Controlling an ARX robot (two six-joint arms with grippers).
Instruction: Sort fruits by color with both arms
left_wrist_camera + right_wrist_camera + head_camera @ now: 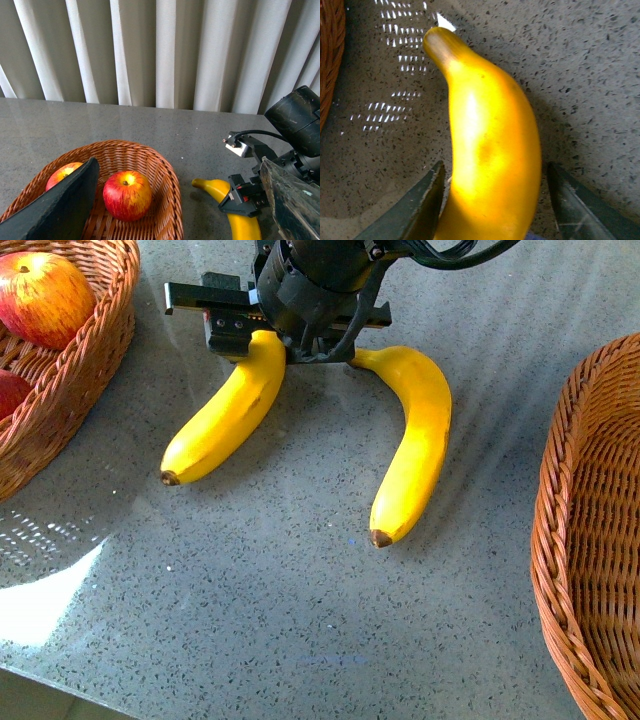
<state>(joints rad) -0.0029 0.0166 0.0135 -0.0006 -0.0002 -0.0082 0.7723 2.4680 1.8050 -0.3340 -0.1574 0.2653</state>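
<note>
Two bananas [410, 440] lie flat. Your right gripper [495, 170] straddles one, not squeezing. Your left gripper [180, 165] gapes wide near the apples [127, 195].

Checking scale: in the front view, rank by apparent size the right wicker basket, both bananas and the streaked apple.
1. Right brown wicker basket, though cropped
2. Left long yellow banana and right long yellow banana: about alike
3. Round red-yellow apple

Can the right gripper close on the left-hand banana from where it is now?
Probably yes. The right gripper is open, one finger either side of the left-hand banana lying on the table; it sits between them.
</note>
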